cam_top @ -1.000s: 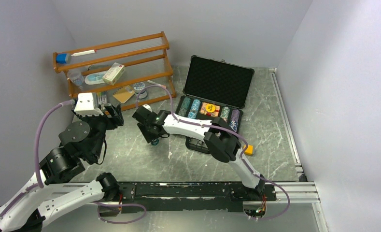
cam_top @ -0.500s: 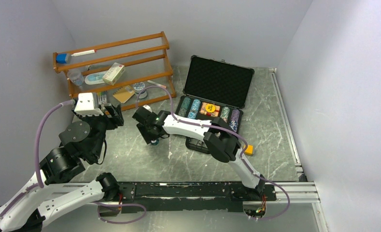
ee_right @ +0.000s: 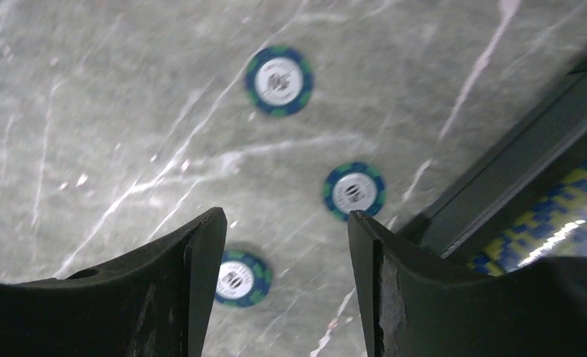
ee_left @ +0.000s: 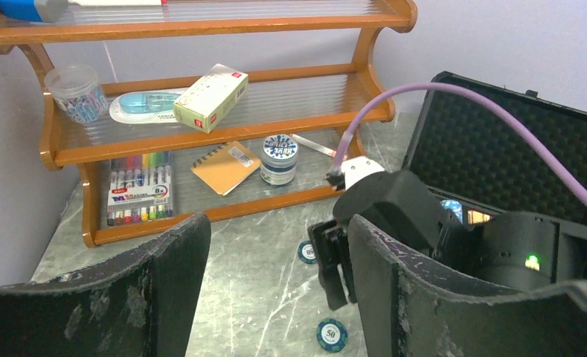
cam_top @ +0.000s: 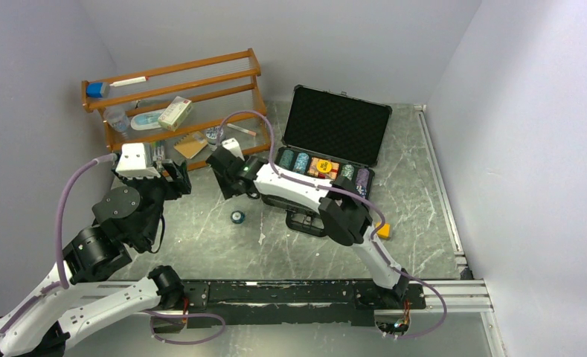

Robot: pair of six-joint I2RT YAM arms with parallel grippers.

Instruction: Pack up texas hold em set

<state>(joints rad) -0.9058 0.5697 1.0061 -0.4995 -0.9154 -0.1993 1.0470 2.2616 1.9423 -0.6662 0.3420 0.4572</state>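
The black case (cam_top: pixel 338 124) stands open at the back right, its lower tray (cam_top: pixel 321 170) holding rows of striped chips and a card deck. In the top view one blue-green chip (cam_top: pixel 236 217) lies loose on the table, left of the case. My right gripper (cam_top: pixel 229 186) hangs above the table just behind that chip. The right wrist view shows it open (ee_right: pixel 286 245) and empty, over three loose chips (ee_right: pixel 279 80), (ee_right: pixel 354 192), (ee_right: pixel 242 279), with the case edge (ee_right: pixel 513 186) at right. My left gripper (ee_left: pixel 277 245) is open and empty, looking at two chips (ee_left: pixel 307 251), (ee_left: pixel 332 335).
An orange wooden rack (cam_top: pixel 175 104) with pens, a box, a notebook and jars stands at the back left, close behind both grippers. A small orange cube (cam_top: pixel 383 230) sits by the case's front right corner. Walls close in on the left and right.
My right gripper has lifted off the chip and drawn back toward the rack, its jaws opening wider. The chip now lies uncovered on the table. The left arm has not moved.
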